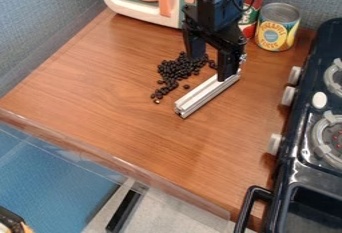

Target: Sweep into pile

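The black gripper (pixel 211 66) hangs from the top over the back of the wooden counter, its two fingers spaced apart. Its right finger comes down at the upper part of a silver grooved bar (pixel 206 94) and hides some of it. The bar lies slantwise, its near end towards the lower left. Small black beans (pixel 176 70) form a loose patch left of the bar and partly behind the left finger, with a thin trail of them running down to the front left. How the bar meets the right finger I cannot tell.
A toy microwave (pixel 137 11) stands at the back left. Two cans, a pineapple can (pixel 276 27) and a red and green can (pixel 250 14), stand at the back right of the gripper. A toy stove (pixel 294 159) lines the right side. The counter's front edge (pixel 113 159) has a clear rim.
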